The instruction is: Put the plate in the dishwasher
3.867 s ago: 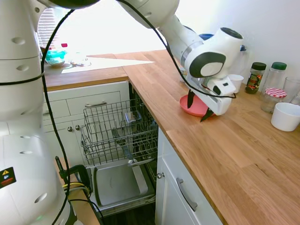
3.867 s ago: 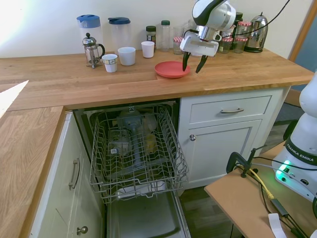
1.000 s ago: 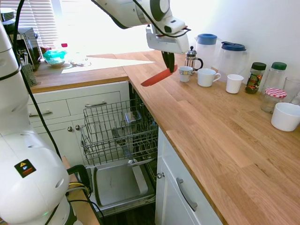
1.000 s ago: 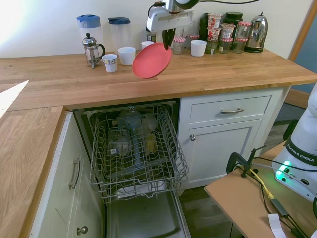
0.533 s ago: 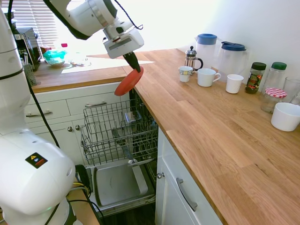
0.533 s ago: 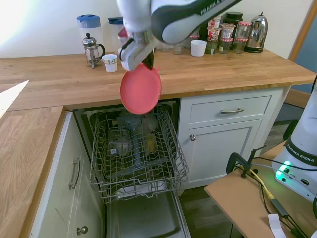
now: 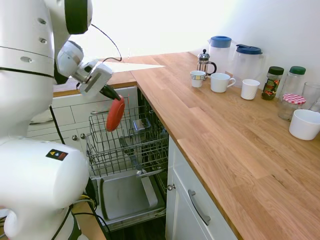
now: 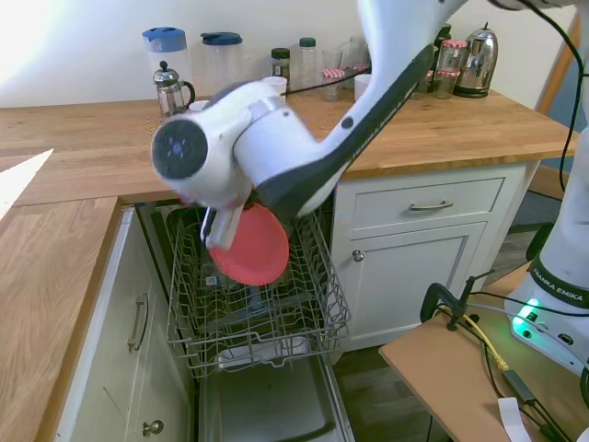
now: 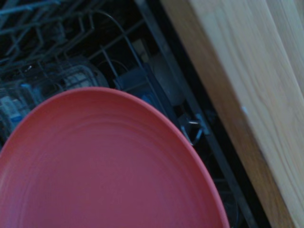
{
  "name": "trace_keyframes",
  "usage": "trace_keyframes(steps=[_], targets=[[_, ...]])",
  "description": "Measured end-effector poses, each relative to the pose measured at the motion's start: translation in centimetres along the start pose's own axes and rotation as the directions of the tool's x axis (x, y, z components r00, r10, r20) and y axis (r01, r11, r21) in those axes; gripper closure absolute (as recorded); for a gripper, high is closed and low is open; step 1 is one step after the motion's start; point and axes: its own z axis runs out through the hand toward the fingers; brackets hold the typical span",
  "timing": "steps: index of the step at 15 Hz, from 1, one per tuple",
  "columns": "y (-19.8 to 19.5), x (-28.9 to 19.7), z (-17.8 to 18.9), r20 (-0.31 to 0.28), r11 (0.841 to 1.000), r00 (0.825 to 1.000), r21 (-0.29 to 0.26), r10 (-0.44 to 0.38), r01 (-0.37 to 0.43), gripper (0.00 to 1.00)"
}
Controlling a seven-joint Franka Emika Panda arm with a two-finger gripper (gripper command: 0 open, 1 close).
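Observation:
My gripper is shut on the rim of the coral-red plate, which hangs on edge, nearly upright, just above the pulled-out grey wire rack of the open dishwasher. From the other side the plate shows its round face over the rack, and the arm's wrist hides the fingers. The wrist view is filled by the plate, with rack wires and the wooden counter edge behind it.
The dishwasher door lies open below the rack. White cabinets flank it. On the wooden counter stand mugs, a French press, two jugs, jars and a white bowl.
The arm has swung away from the counter and down, carrying the plate from above the counter edge to just over the dishwasher rack. The plate has tipped more upright.

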Motion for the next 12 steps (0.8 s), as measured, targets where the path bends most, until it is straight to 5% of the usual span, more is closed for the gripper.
trace_keyframes(steps=[3, 12], targets=[[-2.7, -4.5, 0.4, -0.048, 0.997, 0.996, -0.014, -0.071, 0.071, 1.0], [-9.5, -6.8, 1.9, -0.048, 0.994, 0.993, -0.012, -0.107, 0.106, 1.0]])
